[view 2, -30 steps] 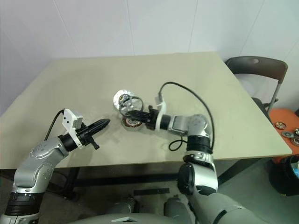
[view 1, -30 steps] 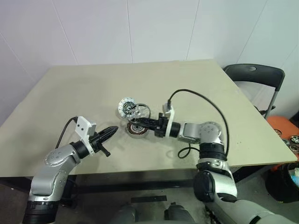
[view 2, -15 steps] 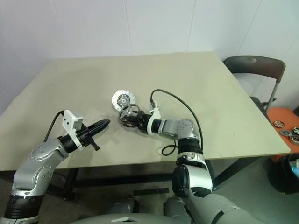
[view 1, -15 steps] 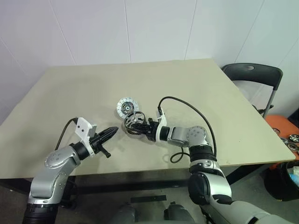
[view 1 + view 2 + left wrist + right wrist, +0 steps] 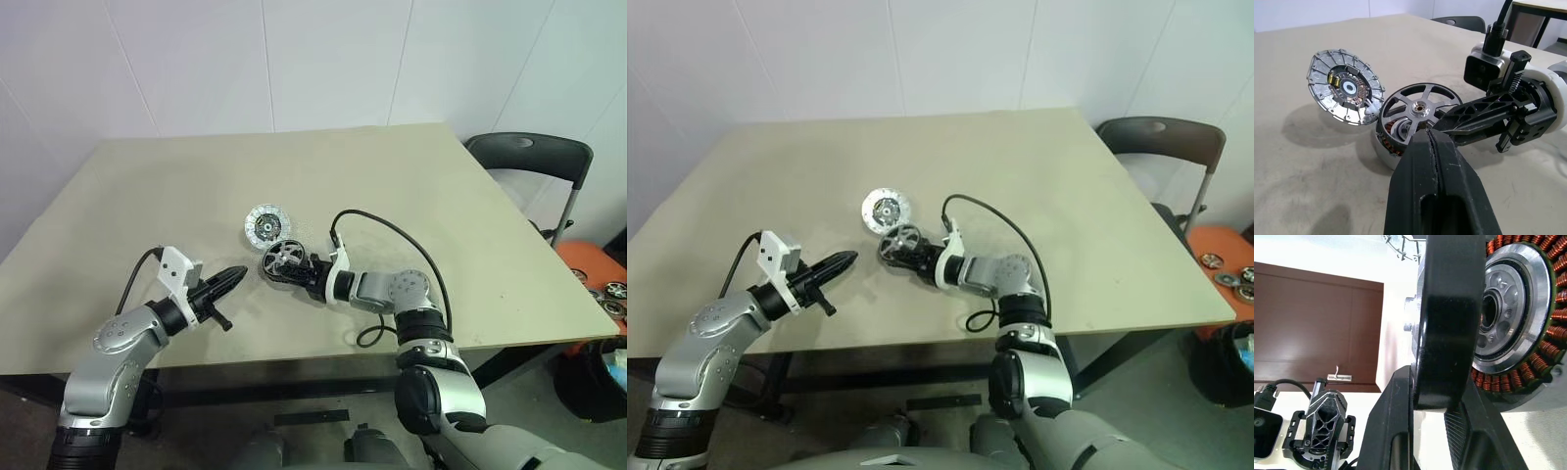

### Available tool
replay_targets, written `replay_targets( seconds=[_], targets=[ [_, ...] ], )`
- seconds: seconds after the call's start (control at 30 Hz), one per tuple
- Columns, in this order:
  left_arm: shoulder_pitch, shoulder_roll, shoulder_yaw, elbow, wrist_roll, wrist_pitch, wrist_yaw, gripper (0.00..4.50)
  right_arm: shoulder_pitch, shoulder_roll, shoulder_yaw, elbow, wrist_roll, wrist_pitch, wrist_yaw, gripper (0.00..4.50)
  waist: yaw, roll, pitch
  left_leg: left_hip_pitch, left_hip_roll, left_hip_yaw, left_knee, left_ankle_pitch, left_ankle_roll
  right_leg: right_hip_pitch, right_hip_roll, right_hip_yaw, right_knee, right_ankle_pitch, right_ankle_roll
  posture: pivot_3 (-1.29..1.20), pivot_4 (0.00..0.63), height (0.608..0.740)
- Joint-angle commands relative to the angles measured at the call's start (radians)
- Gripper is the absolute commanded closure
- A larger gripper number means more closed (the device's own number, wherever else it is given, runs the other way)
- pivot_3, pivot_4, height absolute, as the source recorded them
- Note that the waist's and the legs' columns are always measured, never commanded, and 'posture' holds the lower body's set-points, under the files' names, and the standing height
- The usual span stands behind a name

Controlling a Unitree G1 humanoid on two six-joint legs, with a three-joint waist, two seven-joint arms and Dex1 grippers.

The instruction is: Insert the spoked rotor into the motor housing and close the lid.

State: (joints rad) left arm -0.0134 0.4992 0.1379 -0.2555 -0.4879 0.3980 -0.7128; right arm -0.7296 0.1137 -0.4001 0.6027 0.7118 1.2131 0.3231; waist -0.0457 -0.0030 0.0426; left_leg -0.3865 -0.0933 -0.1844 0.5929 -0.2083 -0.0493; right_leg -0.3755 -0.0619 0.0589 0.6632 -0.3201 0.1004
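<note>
You are partway through the first step: your right gripper (image 5: 1449, 122) has its fingers (image 5: 1400, 431) clamped on the rim of the spoked rotor (image 5: 1418, 108), which sits tilted over the motor housing (image 5: 1388, 144) near the middle of the counter (image 5: 441, 196). In the left wrist view the copper windings are visible under the rotor's lower edge, and in the right wrist view the rotor's rim stands edge-on in front of the housing's winding ring, so I judge the rotor is at the mouth of the housing but not yet seated flat. The lid (image 5: 263, 223) lies on the counter just beside the housing, on its far side, leaning slightly against it by the look of the left wrist view; nothing has hold of it. Your left gripper (image 5: 235, 275) hangs over the counter a little to the left of the housing, its fingers fully closed on nothing. Left to do: level and seat the rotor, release it, then place the lid on top.
</note>
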Motion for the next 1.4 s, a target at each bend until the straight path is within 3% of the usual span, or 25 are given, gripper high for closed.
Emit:
replay_targets(
  seconds=[0.03, 0.83, 0.87, 1.1, 1.4],
  targets=[
    [-0.012, 0.003, 0.010, 0.011, 0.009, -0.043, -0.014, 4.50, -0.011, 0.012, 0.001, 0.005, 0.018, -0.009, 0.008, 3.75, 0.000, 0.000, 0.000, 0.000, 0.000, 0.000, 0.000, 0.000, 0.000, 0.000, 0.000, 0.000, 0.000, 0.000, 0.000, 0.00, 0.000, 0.740],
    [-0.009, -0.012, 0.006, 0.183, 0.045, -0.197, -0.102, 4.50, -0.021, 0.031, -0.007, 0.063, 0.027, -0.093, 0.019, 3.75, -0.001, 0.000, 0.000, 0.002, 0.000, 0.000, 0.000, 0.000, 0.000, 0.001, 0.000, 0.000, 0.000, 0.000, 0.000, 0.00, 0.000, 0.740],
    [-0.009, -0.011, 0.006, 0.182, 0.045, -0.198, -0.102, 4.50, -0.022, 0.031, -0.001, 0.066, 0.027, -0.099, 0.027, 3.27, -0.001, 0.000, 0.000, 0.003, 0.000, 0.000, 0.000, 0.000, 0.000, 0.001, 0.000, 0.000, 0.000, 0.000, 0.000, 0.00, 0.000, 0.740],
    [-0.011, -0.001, 0.012, 0.139, 0.040, -0.173, -0.078, 4.50, -0.031, 0.012, -0.014, 0.095, 0.051, -0.098, 0.021, 1.20, -0.001, 0.002, -0.001, 0.013, 0.001, 0.000, -0.001, 0.000, 0.000, 0.007, 0.000, 0.000, 0.000, -0.002, -0.005, 0.00, 0.000, 0.740],
    [-0.031, 0.001, -0.003, 0.107, 0.040, -0.128, -0.058, 4.50, -0.031, -0.015, -0.004, 0.070, 0.078, -0.027, 0.049, 1.20, -0.001, 0.002, -0.001, 0.012, 0.002, 0.001, -0.002, 0.000, 0.000, 0.005, 0.000, -0.002, 0.000, 0.001, -0.003, 0.00, 0.000, 0.740]
  ],
)
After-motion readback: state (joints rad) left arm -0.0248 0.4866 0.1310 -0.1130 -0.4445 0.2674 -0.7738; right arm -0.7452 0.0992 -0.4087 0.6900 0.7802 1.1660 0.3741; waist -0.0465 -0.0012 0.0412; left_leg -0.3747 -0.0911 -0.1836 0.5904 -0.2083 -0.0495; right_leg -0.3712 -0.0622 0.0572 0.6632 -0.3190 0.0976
